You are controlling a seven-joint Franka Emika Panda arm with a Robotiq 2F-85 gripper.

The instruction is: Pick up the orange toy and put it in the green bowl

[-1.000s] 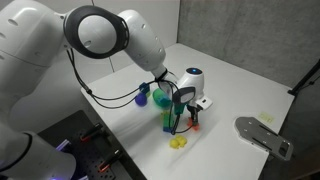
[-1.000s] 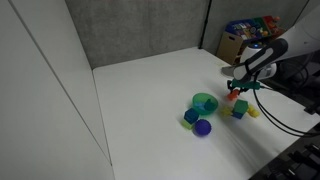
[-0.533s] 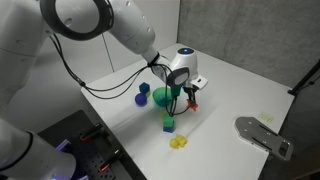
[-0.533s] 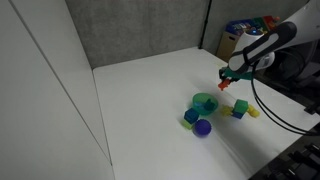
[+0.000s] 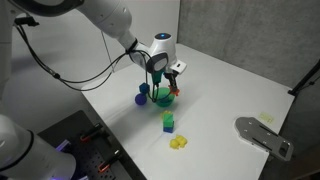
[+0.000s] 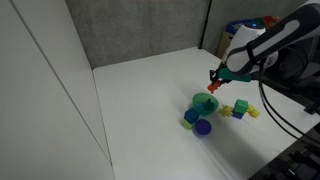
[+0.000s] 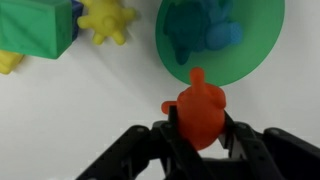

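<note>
1. Wrist view: The gripper (image 7: 200, 128) has the orange toy (image 7: 200, 108) between its two black fingers (image 7: 243, 140). The fingers are closed in tight on the toy, one on each side. The toy is up in the air, just next to the rim of the green bowl (image 7: 250, 55) and not over the middle of it. Some blue shapes show in the green of the bowl, but I cannot tell if they are inside it or behind it. A green block (image 7: 35, 30) and a yellow toy (image 7: 108, 20) lie off to one side of the bowl, well apart from it.

2. In an exterior view, the gripper (image 5: 174, 82) hangs just above the green bowl (image 5: 164, 99). The orange toy is only a tiny red spot at the tips, too small to see well. A blue toy (image 5: 143, 97) sits right beside the bowl. A green-and-blue block (image 5: 168, 122) lies near the bowl, and a yellow toy (image 5: 178, 143) lies farther from it.

3. In an exterior view, the gripper (image 6: 214, 80) holds the orange toy (image 6: 213, 86) in the air, just above the far rim of the green bowl (image 6: 206, 103). A blue block (image 6: 191, 116) touches the bowl, and a purple ball (image 6: 202, 127) sits just beside that block.
</note>
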